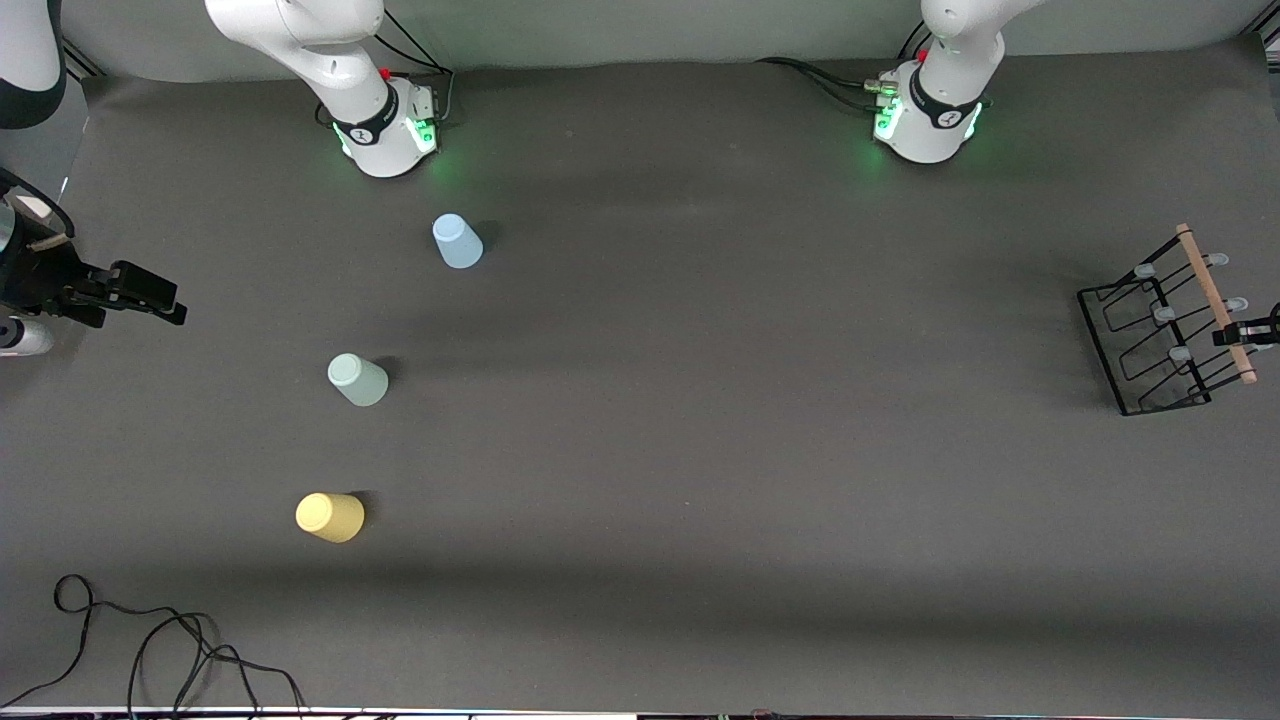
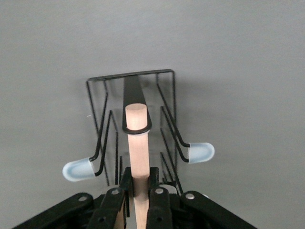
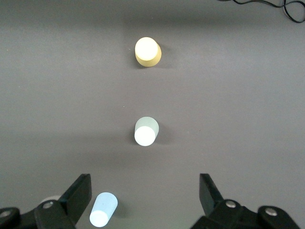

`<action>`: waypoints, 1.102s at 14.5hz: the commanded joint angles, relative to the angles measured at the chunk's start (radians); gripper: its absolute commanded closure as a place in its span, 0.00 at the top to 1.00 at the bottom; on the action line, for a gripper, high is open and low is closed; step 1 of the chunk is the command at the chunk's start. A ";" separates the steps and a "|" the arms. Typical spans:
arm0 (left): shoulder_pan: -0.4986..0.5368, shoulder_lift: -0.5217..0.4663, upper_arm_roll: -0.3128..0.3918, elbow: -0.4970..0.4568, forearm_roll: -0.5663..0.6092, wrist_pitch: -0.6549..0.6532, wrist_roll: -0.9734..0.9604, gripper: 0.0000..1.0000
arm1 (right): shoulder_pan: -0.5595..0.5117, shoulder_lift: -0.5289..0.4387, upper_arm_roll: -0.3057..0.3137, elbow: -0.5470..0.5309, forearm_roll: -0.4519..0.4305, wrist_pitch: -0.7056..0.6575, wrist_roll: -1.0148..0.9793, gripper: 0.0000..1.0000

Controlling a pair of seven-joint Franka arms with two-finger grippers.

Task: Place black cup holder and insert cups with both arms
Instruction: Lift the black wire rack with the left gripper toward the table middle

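Black wire and pale wood at the right edge of the front view: the black cup holder [image 1: 1165,330], gripped by its wooden rod handle [image 2: 136,152] between the closed fingers of the left gripper [image 2: 138,198], near the left arm's end of the table. Judged not yet placed centrally.

Upside down in a diagonal row in the left half of the front view: light blue cup [image 1: 457,241] upper, pale green cup [image 1: 357,379] middle, yellow cup [image 1: 329,517] lower, well apart from the rack and from one another.

Waiting at the left edge, up over the table's end: right gripper [image 1: 150,297], fingers spread wide, holding nothing.

By this reckoning, barely begun: rack placement and all three insertions left.
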 commanded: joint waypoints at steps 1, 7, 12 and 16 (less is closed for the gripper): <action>-0.023 -0.035 -0.043 0.026 -0.040 -0.053 0.004 0.00 | 0.010 0.008 -0.007 0.019 0.020 -0.009 0.017 1.00; -0.260 -0.029 -0.114 0.062 -0.053 -0.048 -0.397 0.00 | 0.010 0.006 -0.007 0.019 0.018 -0.009 0.017 1.00; -0.542 0.032 -0.115 0.158 -0.054 -0.074 -0.693 0.00 | 0.010 0.006 -0.007 0.019 0.018 -0.009 0.015 1.00; -0.740 0.155 -0.121 0.304 -0.161 -0.074 -0.954 0.00 | 0.012 0.005 -0.007 0.008 0.018 -0.006 0.015 1.00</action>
